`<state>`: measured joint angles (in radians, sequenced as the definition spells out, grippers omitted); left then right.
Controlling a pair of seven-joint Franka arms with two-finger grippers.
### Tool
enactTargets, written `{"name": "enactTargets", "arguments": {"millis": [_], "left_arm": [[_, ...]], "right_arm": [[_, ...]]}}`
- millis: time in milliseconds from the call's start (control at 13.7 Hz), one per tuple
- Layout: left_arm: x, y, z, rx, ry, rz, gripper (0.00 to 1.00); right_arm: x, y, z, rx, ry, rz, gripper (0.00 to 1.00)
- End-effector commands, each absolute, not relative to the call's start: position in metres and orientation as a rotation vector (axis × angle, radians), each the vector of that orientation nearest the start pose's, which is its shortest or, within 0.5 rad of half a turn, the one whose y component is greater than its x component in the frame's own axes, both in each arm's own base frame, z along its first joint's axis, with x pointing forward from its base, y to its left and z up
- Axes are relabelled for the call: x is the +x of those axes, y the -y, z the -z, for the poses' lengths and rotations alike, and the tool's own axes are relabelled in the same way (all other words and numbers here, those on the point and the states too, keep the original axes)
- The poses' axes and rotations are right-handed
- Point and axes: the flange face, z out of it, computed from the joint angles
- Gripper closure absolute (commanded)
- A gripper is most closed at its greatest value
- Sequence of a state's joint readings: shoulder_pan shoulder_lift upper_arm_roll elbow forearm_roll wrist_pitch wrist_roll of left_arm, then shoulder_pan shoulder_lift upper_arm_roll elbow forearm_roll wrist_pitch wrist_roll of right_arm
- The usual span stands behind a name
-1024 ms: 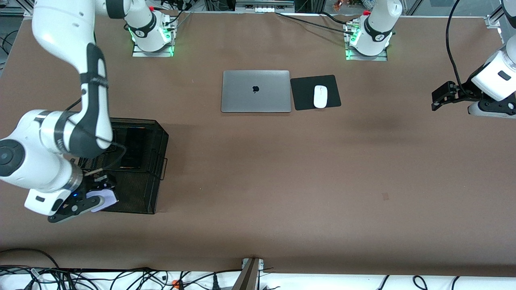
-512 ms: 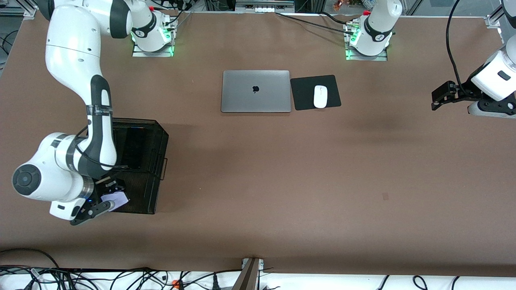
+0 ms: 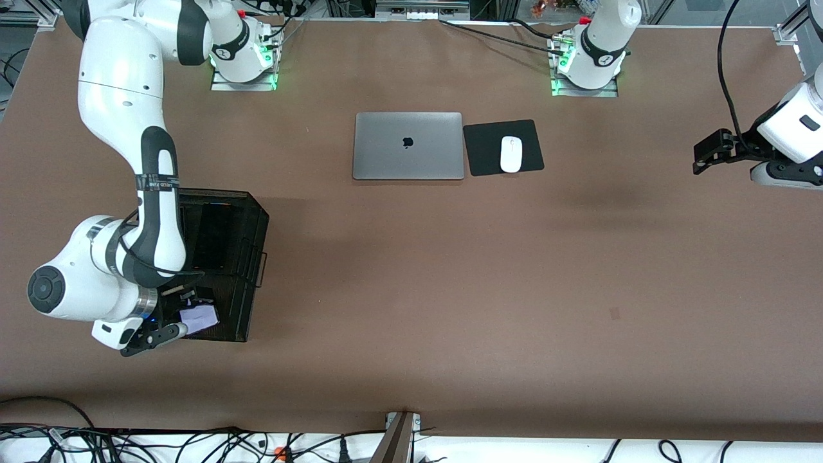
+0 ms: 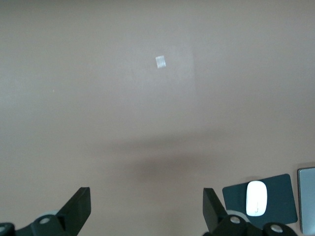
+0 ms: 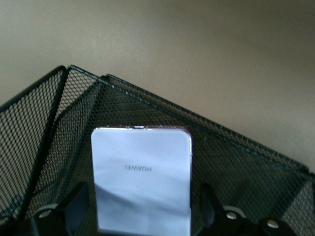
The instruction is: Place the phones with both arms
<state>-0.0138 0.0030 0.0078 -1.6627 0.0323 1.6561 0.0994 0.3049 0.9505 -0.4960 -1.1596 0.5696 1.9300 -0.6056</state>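
Note:
The pale lavender-white phone (image 3: 198, 316) lies in the black mesh basket (image 3: 252, 218), at the end nearer to the front camera. In the right wrist view the phone (image 5: 141, 177) shows between my right gripper's spread fingers, with a gap on each side. My right gripper (image 3: 188, 316) is open, low in the basket (image 5: 236, 162). The long black slab (image 3: 215, 235) lies in the basket's farther part. The black flip phone is hidden. My left gripper (image 3: 701, 156) is open and empty, and that arm waits above the table at the left arm's end; the left wrist view shows it (image 4: 146, 209) over bare table.
A closed silver laptop (image 3: 408, 146) lies mid-table near the bases. Beside it a white mouse (image 3: 510, 154) sits on a black pad (image 3: 482, 151). The left wrist view shows the mouse (image 4: 256, 197) too. The right arm's elbow hangs over the basket.
My right gripper carried the lavender phone from the basket's near rim down into the basket and let it go. My left gripper drifted slightly outward.

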Motion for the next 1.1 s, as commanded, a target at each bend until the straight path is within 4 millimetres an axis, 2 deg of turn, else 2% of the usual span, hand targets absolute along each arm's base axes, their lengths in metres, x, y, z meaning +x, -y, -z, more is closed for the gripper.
{"name": "enactTargets", "arguments": {"millis": [0, 73, 146, 220, 366, 439, 585, 805, 1024], "left_arm": [[0.573, 0.016, -0.599, -3.095, -0.238, -0.021, 0.0], [0.573, 0.016, -0.599, -3.095, -0.241, -0.019, 0.0], [0.575, 0.018, -0.6, -3.095, -0.245, -0.014, 0.0], [0.575, 0.019, -0.601, -3.095, -0.25, -0.012, 0.0], [0.574, 0.025, -0.602, -3.1, -0.259, -0.009, 0.0], [0.575, 0.027, -0.603, -3.103, -0.264, -0.004, 0.0], [0.575, 0.029, -0.602, -3.103, -0.271, -0.006, 0.0], [0.576, 0.026, -0.603, -3.108, -0.264, -0.001, 0.0], [0.575, 0.029, -0.603, -3.106, -0.264, -0.003, 0.0]], "right_arm": [[0.743, 0.022, -0.3, -2.936, 0.468, -0.108, 0.0], [0.738, 0.035, -0.323, -2.939, 0.453, -0.13, 0.0], [0.731, 0.039, -0.345, -2.94, 0.456, -0.162, 0.0], [0.725, 0.036, -0.371, -2.962, 0.481, -0.187, 0.0], [0.711, 0.014, -0.435, -3.029, 0.579, -0.164, 0.0], [0.7, 0.014, -0.456, -3.04, 0.549, -0.199, 0.0], [0.677, 0.021, -0.483, -3.035, 0.442, -0.294, 0.0], [0.647, 0.003, -0.52, -3.095, 0.388, -0.337, 0.0], [0.628, 0.006, -0.543, -3.123, 0.327, -0.319, 0.0]]}}
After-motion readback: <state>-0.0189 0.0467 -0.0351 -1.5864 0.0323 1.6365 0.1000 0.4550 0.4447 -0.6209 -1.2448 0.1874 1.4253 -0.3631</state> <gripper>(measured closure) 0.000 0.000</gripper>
